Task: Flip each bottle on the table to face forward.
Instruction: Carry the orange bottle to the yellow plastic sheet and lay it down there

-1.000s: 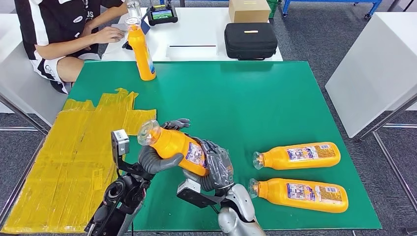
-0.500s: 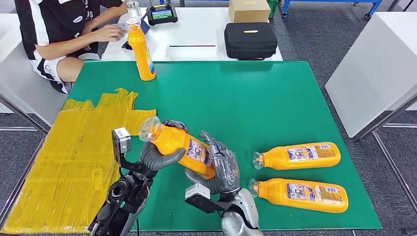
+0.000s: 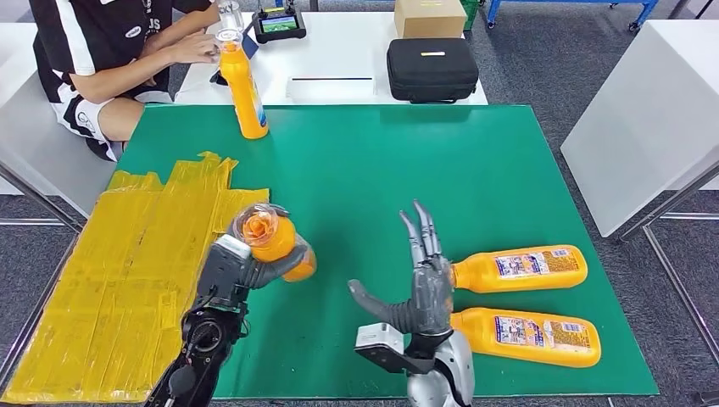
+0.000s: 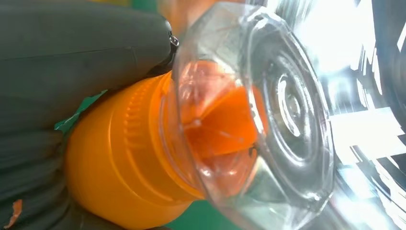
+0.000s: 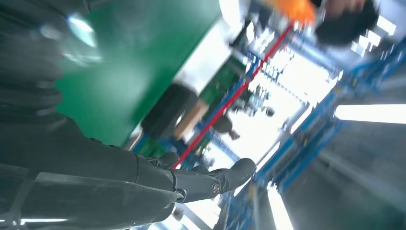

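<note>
While my left hand (image 3: 254,264) alone grips the orange bottle (image 3: 273,240) above the green mat (image 3: 381,161), cap toward the camera, it may slip: the hold covers little of the body. My right hand (image 3: 421,284) hangs open, fingers spread. Its label is hidden

Floor: grey carpet (image 3: 543,59) around the furniture.
Table: green top (image 3: 407,170), with yellow taped sheeting (image 3: 127,254) over its left side.
Far table: white (image 3: 339,51), carrying a black case (image 3: 432,69) and a cardboard box (image 3: 430,17).
Right: white table (image 3: 653,119).
Far left: seated person (image 3: 102,51).
</note>
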Available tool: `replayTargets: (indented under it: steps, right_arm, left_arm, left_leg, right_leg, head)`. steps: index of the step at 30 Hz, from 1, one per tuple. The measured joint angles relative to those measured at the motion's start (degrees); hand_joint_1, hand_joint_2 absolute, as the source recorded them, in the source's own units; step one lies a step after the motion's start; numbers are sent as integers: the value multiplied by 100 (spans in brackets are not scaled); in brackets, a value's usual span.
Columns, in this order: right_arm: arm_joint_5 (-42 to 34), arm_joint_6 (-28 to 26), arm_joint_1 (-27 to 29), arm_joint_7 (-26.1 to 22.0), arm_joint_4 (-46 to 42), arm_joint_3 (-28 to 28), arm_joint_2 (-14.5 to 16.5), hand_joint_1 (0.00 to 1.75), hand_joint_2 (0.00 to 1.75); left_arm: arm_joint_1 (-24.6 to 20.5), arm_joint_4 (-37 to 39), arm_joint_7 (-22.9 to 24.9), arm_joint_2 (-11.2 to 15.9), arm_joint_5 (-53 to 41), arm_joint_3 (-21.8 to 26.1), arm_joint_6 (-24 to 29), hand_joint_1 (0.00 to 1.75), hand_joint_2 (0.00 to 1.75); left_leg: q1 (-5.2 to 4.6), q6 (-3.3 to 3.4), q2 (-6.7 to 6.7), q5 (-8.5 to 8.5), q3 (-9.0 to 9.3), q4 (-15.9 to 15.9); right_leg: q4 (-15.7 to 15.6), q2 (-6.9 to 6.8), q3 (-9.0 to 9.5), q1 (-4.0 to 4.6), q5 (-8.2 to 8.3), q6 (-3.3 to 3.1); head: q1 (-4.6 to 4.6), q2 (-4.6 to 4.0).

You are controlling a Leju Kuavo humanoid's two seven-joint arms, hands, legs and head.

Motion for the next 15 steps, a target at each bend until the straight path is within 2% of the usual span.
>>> replayTargets:
  steps: [1,3,6,8,12,13,15]
  right_arm:
    - [-18,0,46,-3,-147,-101,2,0,175]
    - [-74,0,94,-7,-344,-253,0,0,175]
    - [-129,1,110,-109,-484,-418,7,0,175]
    - [-141,1,113,-190,-507,-503,18,0,175]
    - [-144,1,116,-229,-533,-613,36,0,175]
    - [-141,2,115,-231,-538,-625,37,0,175]
    - [-127,1,116,-232,-542,-641,37,0,175]
  left_arm:
    - [0,-60,211,20,-1153,25,666,175,175]
    - [-9,-121,772,67,-3452,72,1641,175,175]
    - [-38,-119,1876,240,-6072,103,2232,175,175]
    - [-90,-103,2440,425,-6520,60,2313,175,175]
    - [-180,-59,2812,688,-6453,0,2317,175,175]
    - [-221,-46,3035,771,-6451,-69,2271,175,175]
    - [-421,11,3938,1041,-6445,-430,2097,175,175]
  left_leg:
    - [0,0,-1,0,-1,0]
    - [0,0,-2,0,-1,0]
    - [0,0,1,0,1,0]
    - [0,0,4,0,4,0]
    - [1,1,-1,5,3,0]
    - [2,1,0,7,2,0]
    - [2,0,3,8,1,0]
  right_leg:
    - [0,-1,0,0,0,0]
    - [0,-1,0,0,-1,0]
    - [0,1,0,0,0,0]
    - [0,3,0,0,0,0]
    - [0,-3,0,2,0,-1]
    - [0,-3,-2,3,0,-1]
    - [1,-2,-4,4,1,-1]
  head:
    - [0,0]
    - [1,0]
    - [2,0]
    - [1,0]
    - [1,0]
    - [2,0]
    - [2,0]
